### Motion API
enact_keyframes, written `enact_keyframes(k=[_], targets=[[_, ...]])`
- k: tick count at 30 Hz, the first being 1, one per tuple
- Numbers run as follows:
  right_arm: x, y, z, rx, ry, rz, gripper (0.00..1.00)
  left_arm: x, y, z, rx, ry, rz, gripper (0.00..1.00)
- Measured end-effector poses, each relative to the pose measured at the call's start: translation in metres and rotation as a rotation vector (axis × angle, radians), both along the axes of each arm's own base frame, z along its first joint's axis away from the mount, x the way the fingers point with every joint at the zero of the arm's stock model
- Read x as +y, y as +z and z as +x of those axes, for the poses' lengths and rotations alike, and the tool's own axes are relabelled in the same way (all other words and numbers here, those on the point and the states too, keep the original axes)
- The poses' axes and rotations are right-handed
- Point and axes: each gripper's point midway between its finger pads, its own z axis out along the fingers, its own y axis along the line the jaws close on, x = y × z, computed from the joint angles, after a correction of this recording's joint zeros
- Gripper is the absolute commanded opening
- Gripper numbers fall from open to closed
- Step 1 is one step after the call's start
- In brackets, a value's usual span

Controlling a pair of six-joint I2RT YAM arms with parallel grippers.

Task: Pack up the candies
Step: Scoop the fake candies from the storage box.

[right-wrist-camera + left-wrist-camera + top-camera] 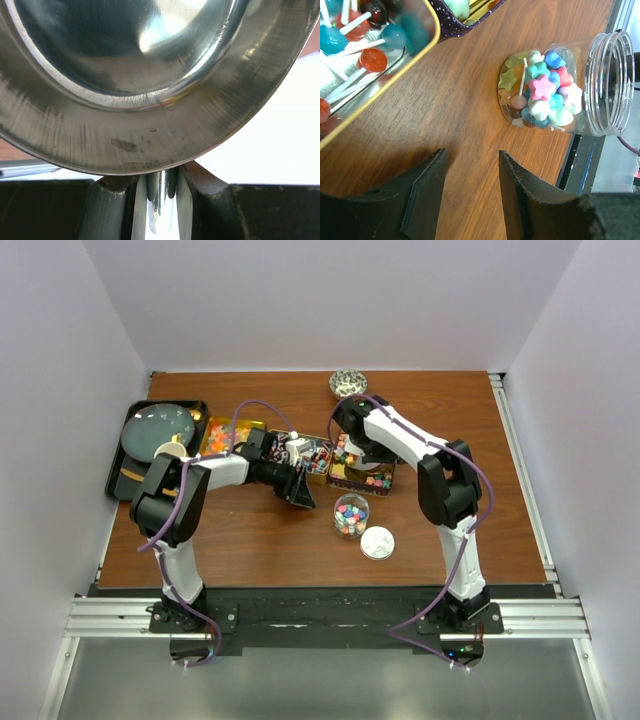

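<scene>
Right fingers (pixel 107 210) clamped on spoon (pixel 150 90) handle, ready to scoop candies (pixel 545 90); left fingers (pixel 417 200) apart, empty, lined up on jar (pixel 610 85).

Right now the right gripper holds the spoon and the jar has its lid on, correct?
No, the jar is open: the left wrist view shows its bare mouth, and the top view shows the lid lying beside it. The right gripper does hold the spoon.

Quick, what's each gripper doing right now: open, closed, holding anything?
Left gripper: open, nothing between its fingers.
Right gripper: closed on the handle of a metal spoon.
</scene>
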Motion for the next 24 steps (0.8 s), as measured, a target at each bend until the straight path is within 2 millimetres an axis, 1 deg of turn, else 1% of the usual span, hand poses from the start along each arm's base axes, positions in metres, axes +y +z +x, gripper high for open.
enact_keyframes(k=[6, 10, 11, 14, 16, 20, 24], targets=[[0.008, -0.006, -0.010, 0.005, -0.063, 0.060, 0.00, 0.000, -0.001, 0.000, 0.000, 0.001, 0.002, 0.51], [0.026, -0.020, -0.016, 0.029, -0.084, 0.135, 0.00, 0.000, -0.001, 0.000, 0.000, 0.001, 0.002, 0.50], [0.029, -0.022, -0.017, 0.023, -0.072, 0.140, 0.00, 0.000, -0.001, 0.000, 0.000, 0.001, 0.002, 0.50], [0.026, -0.027, -0.018, -0.056, 0.007, 0.122, 0.00, 0.000, -0.001, 0.000, 0.000, 0.001, 0.002, 0.50], [0.026, -0.026, -0.021, -0.080, 0.057, 0.116, 0.00, 0.000, -0.001, 0.000, 0.001, 0.001, 0.002, 0.51], [0.032, -0.020, -0.013, -0.071, 0.072, 0.103, 0.00, 0.000, -0.001, 0.000, 0.000, 0.002, 0.003, 0.50], [0.034, -0.022, -0.010, -0.027, 0.057, 0.113, 0.00, 0.001, -0.001, 0.000, 0.002, 0.003, 0.008, 0.50]])
